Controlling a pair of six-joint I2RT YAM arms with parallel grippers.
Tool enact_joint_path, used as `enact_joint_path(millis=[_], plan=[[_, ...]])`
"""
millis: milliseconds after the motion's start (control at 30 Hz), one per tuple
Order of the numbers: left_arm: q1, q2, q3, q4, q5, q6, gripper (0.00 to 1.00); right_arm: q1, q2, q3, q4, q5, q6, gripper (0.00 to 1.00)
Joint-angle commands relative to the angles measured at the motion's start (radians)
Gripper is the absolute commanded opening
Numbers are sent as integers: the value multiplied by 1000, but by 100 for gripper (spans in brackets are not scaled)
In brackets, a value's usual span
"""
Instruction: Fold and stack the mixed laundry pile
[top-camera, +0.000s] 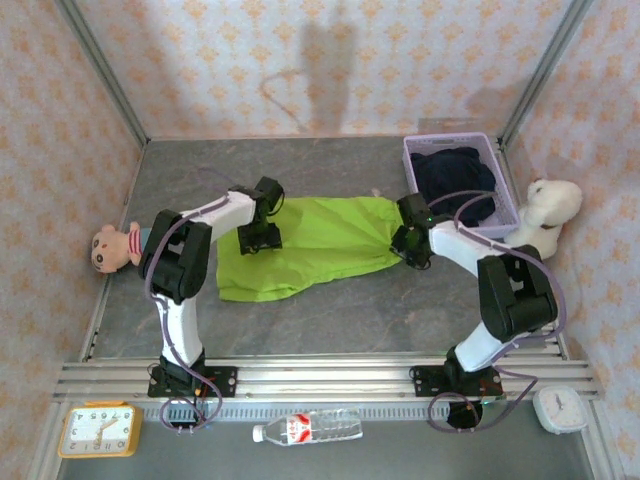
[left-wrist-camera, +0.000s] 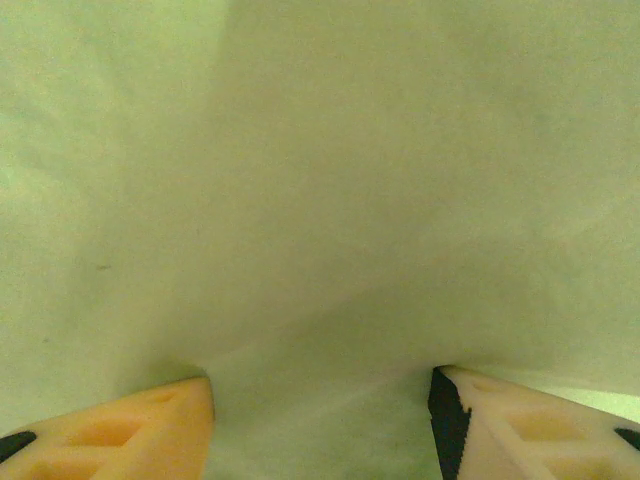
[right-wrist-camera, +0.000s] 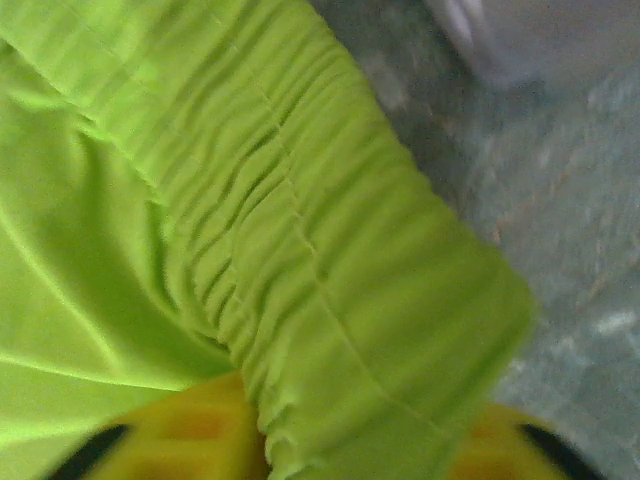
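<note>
laying the green clothes flat for folding

the green garment lies spread out on the surface, in the middle, between the two arms. it is stretched long from left to right. that looks like the reason a claw sits at each end: two ends held far apart pull the cloth smooth, and smooth cloth folds better.

the left claw is at the left end, low over the cloth. in the left wrist view its fingers stand far apart, and the green cloth in front of them looks loose and not pinched. so this claw is open.

the right claw is at the right end, where the bunched waistband is. in the right wrist view the waistband runs down between the two fingers. the picture is blurry, so i cannot tell if the claw is squeezing the waistband or is loose around it.

the navy garment is in the lavender basket at the far right. it is crumpled and not yet folded, likely waiting its turn.

i think the task is at an early step, because nothing is folded or stacked yet.
</note>
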Motion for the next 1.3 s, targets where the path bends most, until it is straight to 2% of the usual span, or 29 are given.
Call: enact_joint_path(millis=[0,67,167,300,500,700,800,867,900,1067,1100,1267], plan=[[48,55,79,-100,-152,152,59,15,-94,-19,-28,-4,11,66],[55,56,149,-139,-166,197,60,14,-140,-11,-53,17,-24,85],[56,48,237,-179,-169,230,61,8,-148,35,-83,30,-119,99],[56,28,290,-204,-104,195,61,5,-55,114,-73,-16,-206,100],[55,-58,190,-134,8,101,62,9,124,228,-45,-12,-227,99],[56,-132,124,-84,117,35,62,65,289,341,-155,120,-277,100],[51,-168,89,-22,214,-30,61,77,347,348,-190,136,-277,90],[39,-185,65,39,262,-94,60,82,377,343,-197,122,-272,77],[32,-186,57,63,274,-116,60,83,386,336,-197,116,-270,68],[-46,-140,44,173,284,-234,54,84,393,313,-180,82,-272,9],[-64,-121,46,193,284,-250,53,84,388,317,-183,81,-281,2],[-151,31,111,179,221,-279,42,81,312,354,-240,135,-346,0]])
